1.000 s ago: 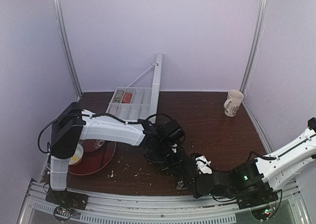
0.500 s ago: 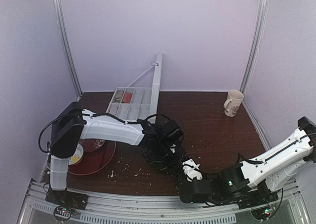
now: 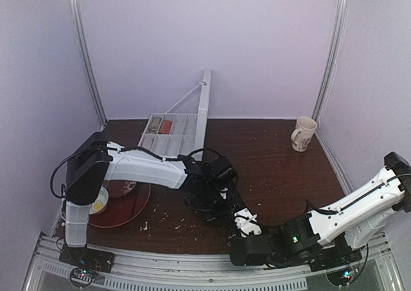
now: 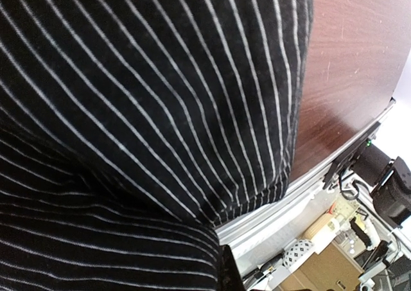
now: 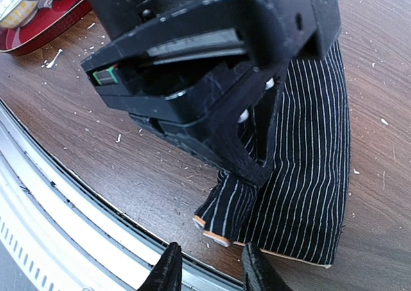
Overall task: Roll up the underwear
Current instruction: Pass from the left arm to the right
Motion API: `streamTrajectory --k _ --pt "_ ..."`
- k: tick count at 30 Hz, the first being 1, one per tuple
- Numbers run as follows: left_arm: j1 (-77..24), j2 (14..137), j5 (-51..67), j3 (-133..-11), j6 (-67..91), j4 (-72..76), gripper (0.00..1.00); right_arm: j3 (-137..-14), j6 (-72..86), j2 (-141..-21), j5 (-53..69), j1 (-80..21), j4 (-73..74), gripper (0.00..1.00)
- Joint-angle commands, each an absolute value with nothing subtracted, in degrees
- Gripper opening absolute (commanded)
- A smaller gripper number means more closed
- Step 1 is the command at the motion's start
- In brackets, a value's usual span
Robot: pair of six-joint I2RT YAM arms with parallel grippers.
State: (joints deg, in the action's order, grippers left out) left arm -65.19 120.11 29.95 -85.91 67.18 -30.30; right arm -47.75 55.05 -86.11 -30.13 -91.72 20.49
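Top view: the left end effector (image 3: 223,201) is down at the middle of the table (image 3: 282,169). The right end effector (image 3: 244,220) sits low, just below and right of it, and a red plate (image 3: 125,207) lies at lower left.

Left wrist view: the underwear (image 4: 141,111) fills most of the frame, black with pale pinstripes, bunched right up against the camera. The fingers are hidden.

Right wrist view: the left end effector is closed, pinching the underwear, which lies at lower right by the table's near edge. The right fingertips (image 5: 168,268) stand apart at the bottom, holding nothing.
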Motion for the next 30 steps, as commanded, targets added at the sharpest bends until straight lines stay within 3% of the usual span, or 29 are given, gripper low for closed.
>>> streamTrajectory --k 1,15,23,30 --pt "-64.7 120.1 31.8 -87.6 64.4 -31.5 0.0 -46.6 53.5 -85.4 -31.3 -92.2 20.8 0.3" --pt "-63.0 119.4 37.7 -87.1 66.2 -30.0 0.0 -46.0 49.3 -90.3 -35.7 -95.0 14.0 0.31" --pt "-62.8 119.4 38.8 -85.8 69.8 -28.0 0.0 -47.9 52.1 -92.8 -41.7 -95.2 17.8 0.32" --pt "-62.8 119.8 38.6 -85.5 69.7 -28.3 0.0 -45.3 50.8 -90.2 -43.5 -97.2 14.9 0.33"
